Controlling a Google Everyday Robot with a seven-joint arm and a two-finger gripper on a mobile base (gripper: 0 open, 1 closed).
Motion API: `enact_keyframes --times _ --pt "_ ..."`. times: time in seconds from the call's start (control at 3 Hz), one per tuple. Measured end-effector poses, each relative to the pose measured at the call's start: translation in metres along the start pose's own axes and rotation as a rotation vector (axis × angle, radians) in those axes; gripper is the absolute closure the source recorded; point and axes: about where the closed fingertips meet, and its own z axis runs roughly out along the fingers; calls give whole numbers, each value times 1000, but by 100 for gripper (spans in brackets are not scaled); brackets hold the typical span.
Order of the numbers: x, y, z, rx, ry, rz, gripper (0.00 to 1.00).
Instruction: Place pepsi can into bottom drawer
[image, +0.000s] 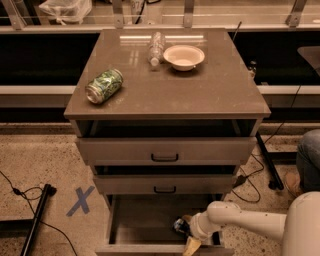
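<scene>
The bottom drawer (135, 220) is pulled open at the foot of the cabinet, showing a plain grey inside. My gripper (184, 231) reaches in from the lower right, low in the drawer's right front corner. A small dark object with a bluish glint, the pepsi can (179, 226), sits at the gripper's tip, mostly hidden by it. I cannot tell whether the can is held or resting on the drawer floor.
A green can (104, 86) lies on its side on the cabinet top (210, 95), with a clear plastic bottle (155, 48) and a white bowl (184, 56) further back. The two upper drawers (165, 150) stand slightly open. A blue X (80, 201) marks the floor at left. A person's leg (309, 160) is at right.
</scene>
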Motion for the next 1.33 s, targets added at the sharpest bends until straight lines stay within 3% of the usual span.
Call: enact_keyframes --times 0.33,0.67,1.0,1.33 --pt "-30 45 -15 -25 8 -92 0" --pt "-30 44 -17 -23 4 -92 0" --pt "-21 37 -32 7 -58 -91 0" --pt "-7 32 -67 58 -177 -68 0"
